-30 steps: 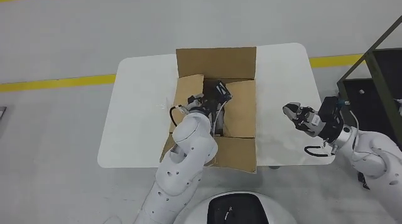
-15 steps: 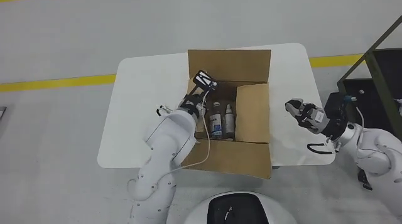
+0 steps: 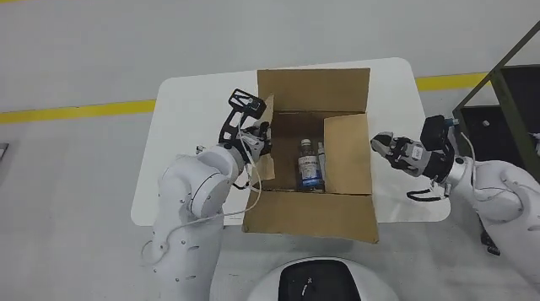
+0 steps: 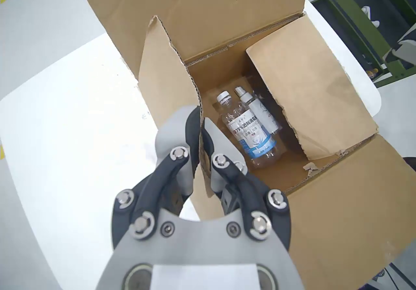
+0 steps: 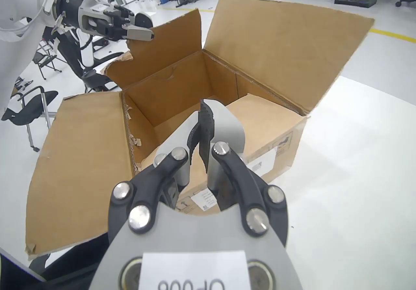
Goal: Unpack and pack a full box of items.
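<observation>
An open cardboard box (image 3: 314, 90) stands on the white table (image 3: 186, 166). On its bottom lie a clear bottle with a blue and white label (image 4: 249, 135) (image 3: 310, 169) and a slim spray bottle (image 4: 260, 108) side by side. My left gripper (image 4: 200, 124) (image 3: 260, 139) is shut on the torn edge of the box's left flap (image 4: 169, 76), holding it upright. My right gripper (image 5: 204, 124) (image 3: 381, 144) is shut with nothing in it, just outside the box beside the right flap (image 4: 302, 89) (image 3: 346, 153), which leans inward over the opening.
A dark green rack (image 3: 506, 107) stands past the table's right edge. The box's near flap (image 3: 312, 212) lies folded outward toward me, the far flap (image 5: 286, 44) stands up. Bare table lies left of the box.
My left gripper has drawn the left flap up and outward to the left, uncovering the bottles. The box has slid a little to the right. My right gripper has edged toward the box.
</observation>
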### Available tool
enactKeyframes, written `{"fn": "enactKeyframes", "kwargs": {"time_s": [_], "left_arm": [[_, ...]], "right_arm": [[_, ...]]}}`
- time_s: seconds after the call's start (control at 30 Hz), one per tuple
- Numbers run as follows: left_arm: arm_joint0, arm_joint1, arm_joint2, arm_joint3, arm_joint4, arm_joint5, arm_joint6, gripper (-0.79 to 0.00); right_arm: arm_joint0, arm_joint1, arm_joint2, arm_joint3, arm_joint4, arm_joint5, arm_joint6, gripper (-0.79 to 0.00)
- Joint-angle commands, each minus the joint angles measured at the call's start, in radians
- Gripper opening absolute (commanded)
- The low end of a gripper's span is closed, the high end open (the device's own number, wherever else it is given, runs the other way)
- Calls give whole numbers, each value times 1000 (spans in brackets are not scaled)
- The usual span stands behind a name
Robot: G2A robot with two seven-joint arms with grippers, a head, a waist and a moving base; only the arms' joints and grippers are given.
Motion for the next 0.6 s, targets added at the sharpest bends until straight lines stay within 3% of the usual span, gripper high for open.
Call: {"fn": "enactKeyframes", "kwargs": {"time_s": [0.0, 0.03, 0.07, 0.57], "left_arm": [[-3, 5, -5, 1, 28, -5, 0, -656], [-3, 7, -7, 5, 23, -5, 4, -477], [-5, 9, -10, 8, 27, -6, 3, 0], [-5, 45, -2, -14, 414, -44, 31, 0]], "right_arm": [[26, -3, -27, 7, -5, 12, 39, -785], [39, -5, -42, 13, -8, 19, 54, -785], [51, -8, -54, 19, -10, 26, 64, -785], [113, -24, -123, 67, -44, 33, 70, -785]]}}
